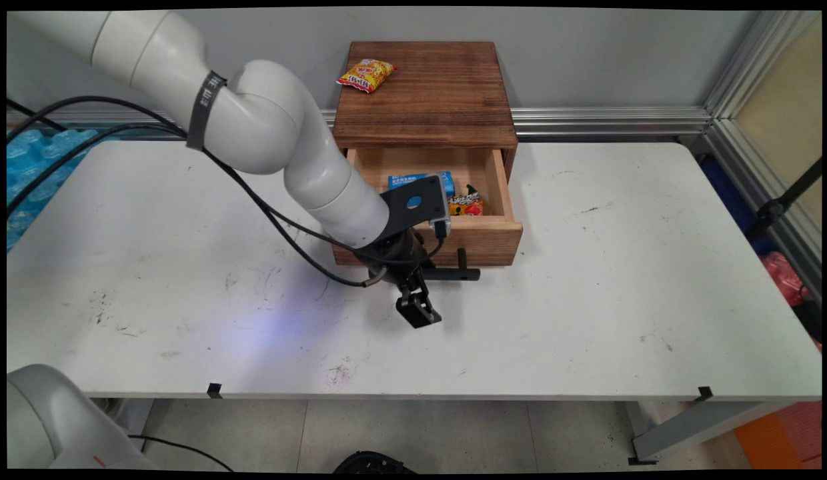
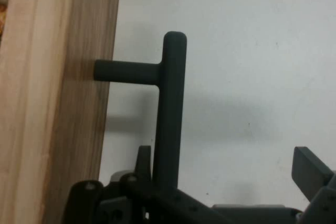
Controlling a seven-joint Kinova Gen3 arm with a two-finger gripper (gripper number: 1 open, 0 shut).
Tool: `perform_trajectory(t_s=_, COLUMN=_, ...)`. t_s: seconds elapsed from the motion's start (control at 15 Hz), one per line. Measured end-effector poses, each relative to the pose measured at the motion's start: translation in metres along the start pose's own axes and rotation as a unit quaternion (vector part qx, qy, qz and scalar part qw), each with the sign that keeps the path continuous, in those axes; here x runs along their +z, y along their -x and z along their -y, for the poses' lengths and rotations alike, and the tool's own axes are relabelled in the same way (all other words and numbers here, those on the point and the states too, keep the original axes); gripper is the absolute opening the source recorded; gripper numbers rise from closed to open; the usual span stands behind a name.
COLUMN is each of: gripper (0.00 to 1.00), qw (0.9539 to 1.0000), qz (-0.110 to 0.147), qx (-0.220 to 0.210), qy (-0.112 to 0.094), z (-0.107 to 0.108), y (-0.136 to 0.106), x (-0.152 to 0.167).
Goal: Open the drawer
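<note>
Two black fingers (image 2: 310,174) of the gripper (image 1: 419,308) hang spread and empty astride the half-open wooden drawer's (image 1: 483,233) dark T-shaped handle (image 2: 169,108), low over the white surface (image 1: 620,280), snack packets (image 1: 463,203) lying inside.

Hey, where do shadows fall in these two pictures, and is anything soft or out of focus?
Main view: the hand casts a faint shadow on the table. Hand view: the drawer handle throws a soft shadow onto the table at its right; the drawer front looks slightly soft.
</note>
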State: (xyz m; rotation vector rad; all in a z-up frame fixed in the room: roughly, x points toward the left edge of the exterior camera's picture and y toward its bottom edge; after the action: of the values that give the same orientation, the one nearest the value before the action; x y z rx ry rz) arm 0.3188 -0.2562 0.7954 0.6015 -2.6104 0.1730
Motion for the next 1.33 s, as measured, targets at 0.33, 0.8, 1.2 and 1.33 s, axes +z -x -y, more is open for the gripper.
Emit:
perform_trajectory(t_s=0.33, gripper=1.00, qw=1.0000, qz=0.005, qx=0.006, qy=0.004, z=-0.008, y=0.004, x=0.001)
perform_trajectory(t_s=0.8, gripper=1.00, qw=0.9998, qz=0.009, qx=0.015, qy=0.008, z=-0.021, y=0.006, x=0.005)
perform_trajectory(t_s=1.2, gripper=1.00, qw=0.9992, qz=0.015, qx=0.035, qy=0.010, z=-0.034, y=0.005, x=0.008)
perform_trajectory(t_s=1.33, gripper=1.00, qw=0.9991, qz=0.016, qx=0.040, qy=0.008, z=-0.037, y=0.003, x=0.008)
